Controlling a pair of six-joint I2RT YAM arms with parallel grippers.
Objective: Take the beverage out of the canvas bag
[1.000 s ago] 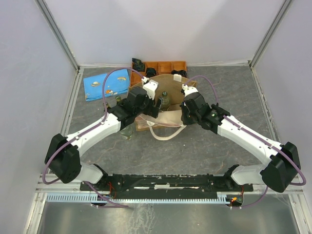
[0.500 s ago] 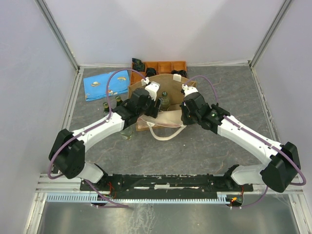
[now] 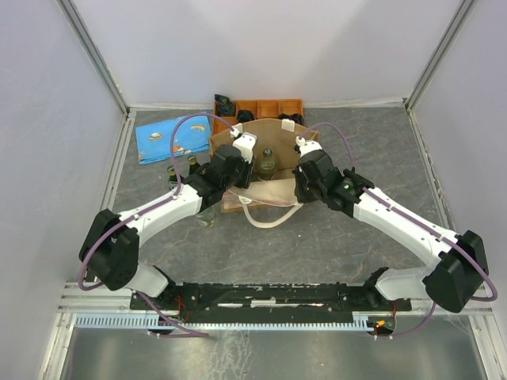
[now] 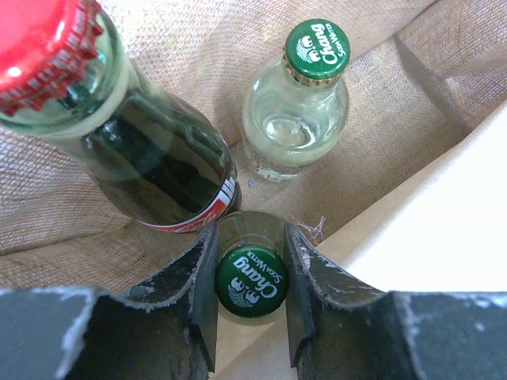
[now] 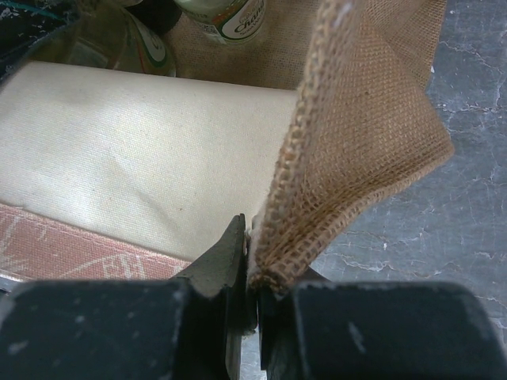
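The canvas bag [image 3: 274, 127] stands open at mid-table, with beverage bottles inside. My left gripper [image 4: 251, 234] reaches down into it. It is shut on the neck of a clear bottle with a green Chang soda-water cap [image 4: 252, 283]. Beside it in the bag stand a second green-capped bottle [image 4: 296, 119] and a dark cola bottle with a red cap [image 4: 154, 158]. My right gripper [image 5: 253, 241] is shut on the bag's woven side rim [image 5: 348, 134] and holds it up. From above, the left gripper [image 3: 242, 161] and right gripper [image 3: 304, 171] flank the bag's mouth.
An orange compartmented tray [image 3: 269, 106] sits behind the bag by the back wall. A flat blue patterned pouch [image 3: 170, 138] lies at the back left. Loose bottles [image 3: 192, 162] stand on the grey table left of the bag, under the left arm.
The left gripper's jaws have closed from wide open onto the green-capped bottle's neck, after shifting slightly inside the bag. The right gripper has kept its hold on the bag rim.
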